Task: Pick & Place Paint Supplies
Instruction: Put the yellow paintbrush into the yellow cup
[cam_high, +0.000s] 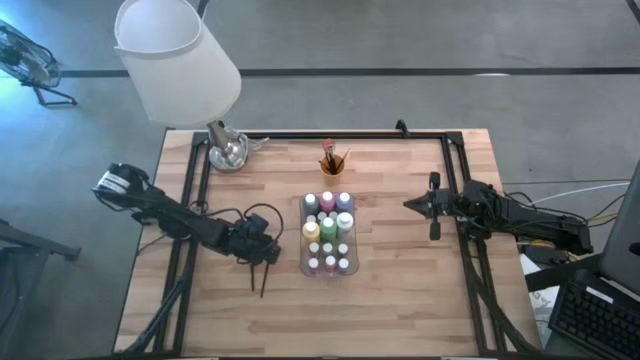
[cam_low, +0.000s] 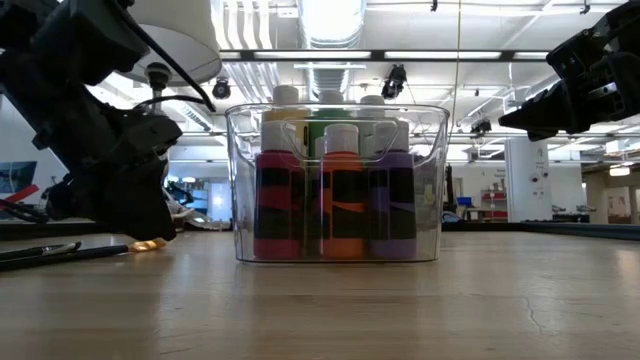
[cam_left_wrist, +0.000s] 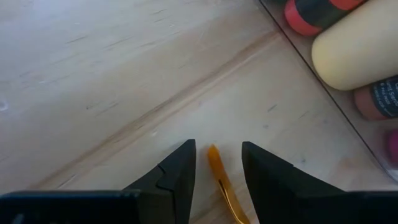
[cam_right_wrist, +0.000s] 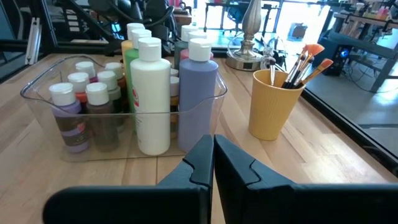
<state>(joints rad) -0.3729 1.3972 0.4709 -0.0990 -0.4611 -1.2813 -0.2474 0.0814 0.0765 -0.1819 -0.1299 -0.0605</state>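
Brushes lying loose on the desk are what this step is about. The left gripper sits low over the wood just beside the clear tray, toward the desk's left edge, and its fingers stand apart either side of a thin orange brush tip without yet pressing on it. Two dark paintbrushes lie on the boards by that claw, pointing toward the near edge; I cannot tell from above which of them the orange tip belongs to.

Paint bottles already fill the tray at the desk's middle, standing upright in rows. Just beyond it, toward the far edge, the small yellow cup holds several brushes bristles-up.

The right gripper waits well apart from the tray on the desk's right side, its fingers together on nothing.

By my reading, the bottles are done and the brushes are the remainder. Next, the left claw needs to close squarely on the slim brush, which could roll or slip, then lift it clear and carry it past the tray to the cup.
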